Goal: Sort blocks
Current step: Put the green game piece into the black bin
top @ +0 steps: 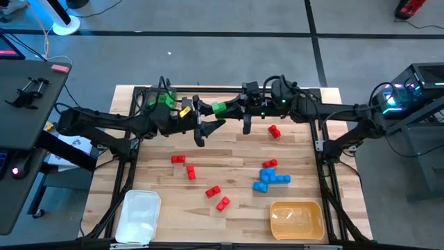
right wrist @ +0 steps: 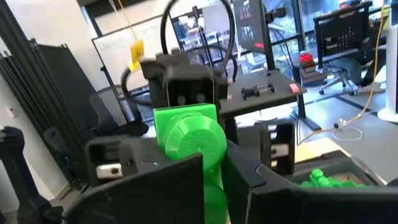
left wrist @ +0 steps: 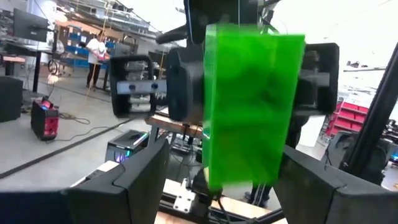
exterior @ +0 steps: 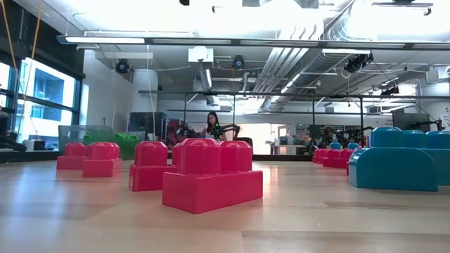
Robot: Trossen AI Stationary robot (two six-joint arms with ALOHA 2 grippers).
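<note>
Pinching a green block (top: 219,107), the right gripper (top: 223,109) meets the spread left gripper (top: 206,125); low view misses both.

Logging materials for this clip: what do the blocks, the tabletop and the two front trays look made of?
Red blocks and blue blocks: apparently moulded plastic, smooth with a slight sheen. Green block: glossy plastic, looks translucent. Tabletop: light wood planks with visible seams. White tray and yellow tray: probably thin plastic; material unclear.

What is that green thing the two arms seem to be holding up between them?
Look at the far middle of the wooden table, where the two grippers meet. Between them sits a green block, pinched by the right gripper. The other loose blocks are red or blue.
</note>
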